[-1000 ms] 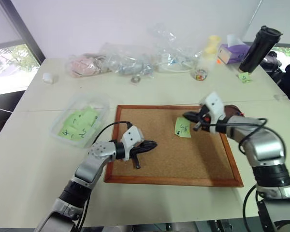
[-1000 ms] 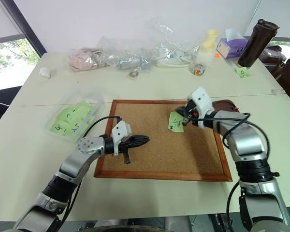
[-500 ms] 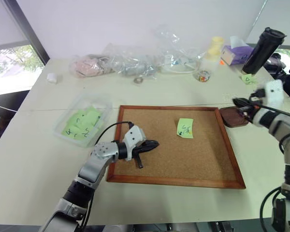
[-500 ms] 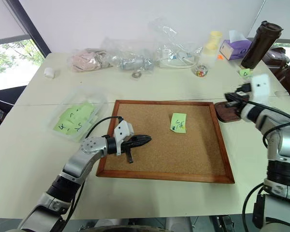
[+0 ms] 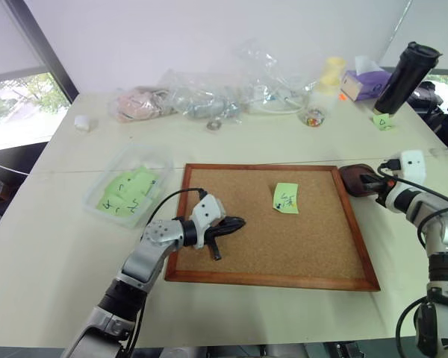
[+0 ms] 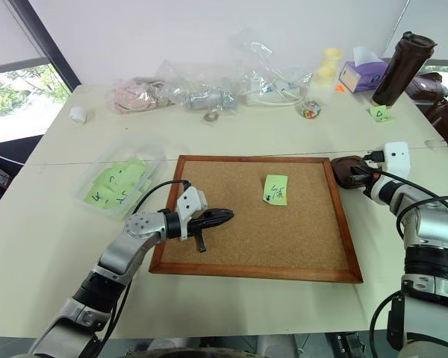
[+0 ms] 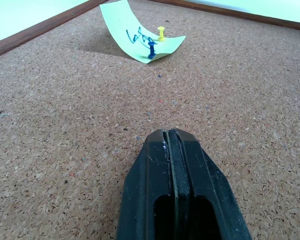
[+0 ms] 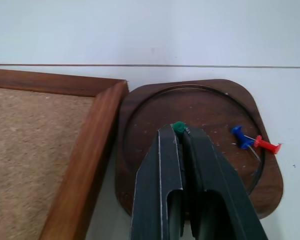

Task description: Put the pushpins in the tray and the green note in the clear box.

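Note:
The green note [image 5: 286, 198] lies curled on the cork board, held by a yellow pushpin [image 7: 161, 33] and a blue pushpin [image 7: 151, 50]. My left gripper [image 5: 235, 222] hovers shut and empty over the board's left part, pointing toward the note. The dark brown tray [image 8: 210, 105] sits just off the board's right edge, with a blue pin [image 8: 238, 135] and a red pin [image 8: 265, 145] lying in it. My right gripper [image 8: 181, 131] is above the tray, shut on a green pushpin [image 8: 178, 127] at its tips. The clear box [image 5: 158, 156] stands left of the board and holds several green notes.
The wood-framed cork board [image 5: 269, 239] takes up the table's middle. Clear plastic bags [image 5: 201, 93] line the back edge, with a small jar [image 5: 311, 113], a purple tissue box [image 5: 362, 80] and a dark tumbler [image 5: 403, 74] at the back right. Another green note [image 5: 382, 121] lies near the tumbler.
My right gripper has left the green note, swung right off the board and sunk over the tray. The left gripper has stayed where it was.

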